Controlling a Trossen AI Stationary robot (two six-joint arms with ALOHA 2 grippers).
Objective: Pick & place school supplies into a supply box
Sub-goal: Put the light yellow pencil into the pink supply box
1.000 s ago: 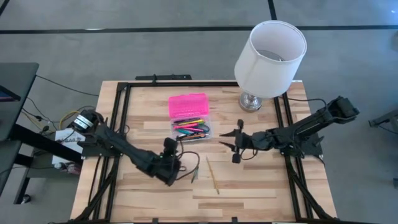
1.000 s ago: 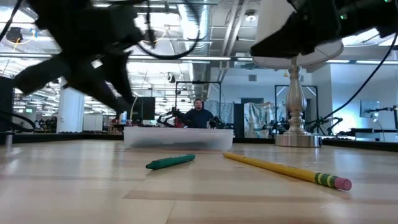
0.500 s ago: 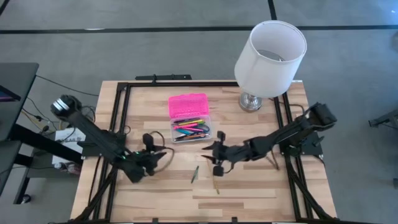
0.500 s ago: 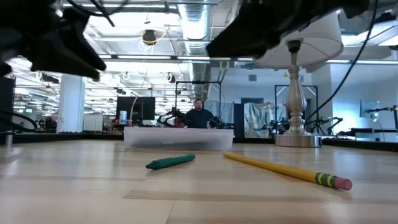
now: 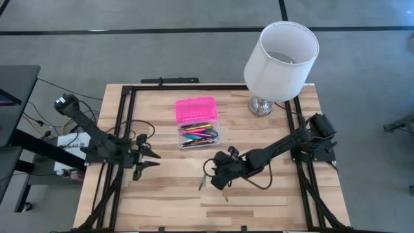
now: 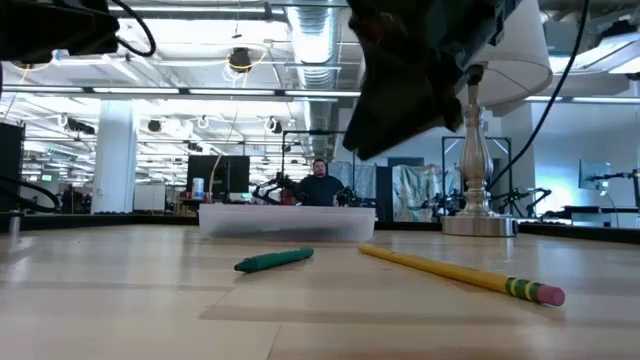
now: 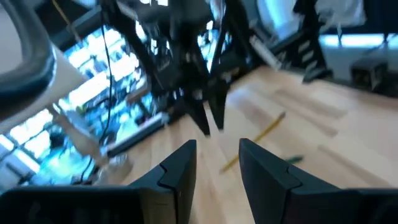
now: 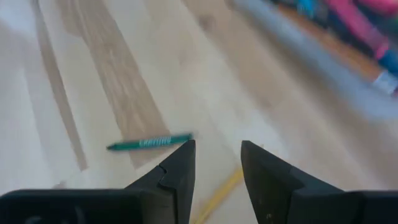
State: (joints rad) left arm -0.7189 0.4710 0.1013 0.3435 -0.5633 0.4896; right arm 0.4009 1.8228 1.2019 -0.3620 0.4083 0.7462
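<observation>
My right gripper (image 5: 210, 176) hangs over the middle of the table (image 5: 259, 207), fingers parted with a clear gap and nothing between them; in the high view the green crayon (image 5: 202, 181) lies just beside the fingertips toward 7 o'clock, not touching them as far as I can tell; its long axis runs from about 1 o'clock to 7 o'clock. The yellow pencil (image 5: 224, 192) shows only its lower end past my gripper, toward 5 o'clock from the fingertips; the rest is hidden under my wrist, so I judge its axis roughly 11 to 5 o'clock; in the low view the pencil (image 6: 455, 273) lies flat with its pink eraser end nearest the camera, and the crayon (image 6: 274, 260) lies flat just beside it. From my right wrist the crayon (image 8: 149, 142) sits ahead of my fingers (image 8: 177, 171), lying crosswise to them.

The supply box (image 5: 198, 134) stands at 11 o'clock from my right gripper, near it; the pink lid (image 5: 195, 109) lies open behind the clear base, which holds a bundle of coloured pens.

My left gripper (image 5: 150, 158) waits at the table's left edge, at 9 o'clock from the box, fingers partly spread and holding nothing. A white lamp (image 5: 281, 53) stands at the far right corner.
</observation>
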